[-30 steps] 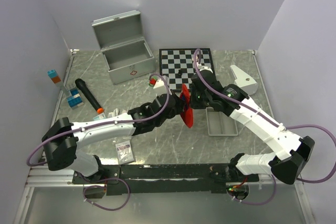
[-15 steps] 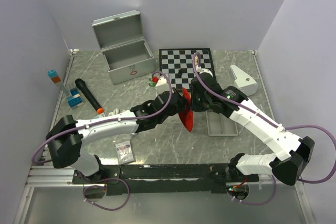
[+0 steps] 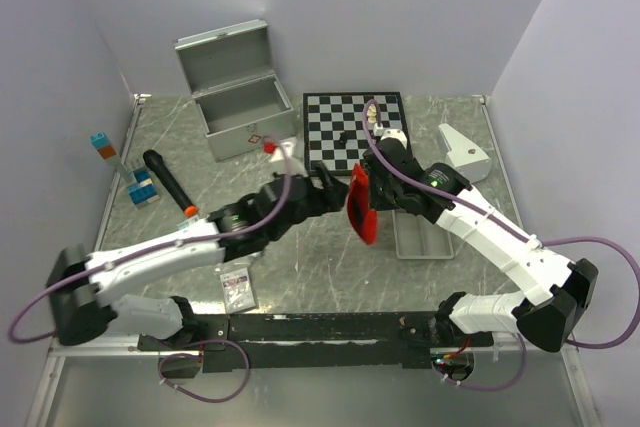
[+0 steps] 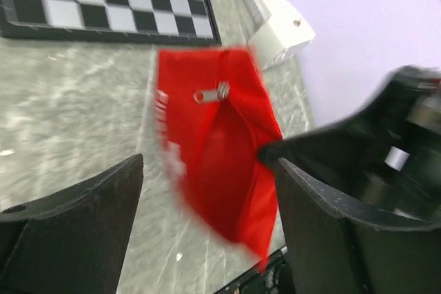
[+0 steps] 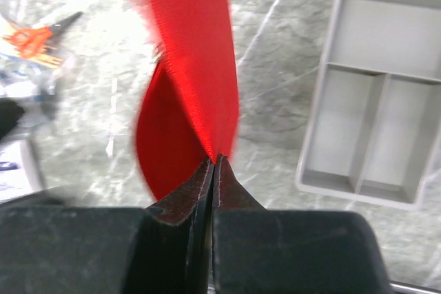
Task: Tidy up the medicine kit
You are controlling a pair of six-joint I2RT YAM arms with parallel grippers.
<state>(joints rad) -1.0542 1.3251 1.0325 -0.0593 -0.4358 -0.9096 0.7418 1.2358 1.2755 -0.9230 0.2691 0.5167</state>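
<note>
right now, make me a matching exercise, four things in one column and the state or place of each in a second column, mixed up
Things
1. red pouch
2. metal case
3. grey tray
4. left claw

States or places
a. open, holding nothing, facing the pouch
b. lid up, at the back
c. pinched in the shut right claw
d. lying flat, on the near side of the chessboard

Pairs: 1-c, 2-b, 3-d, 4-a
</note>
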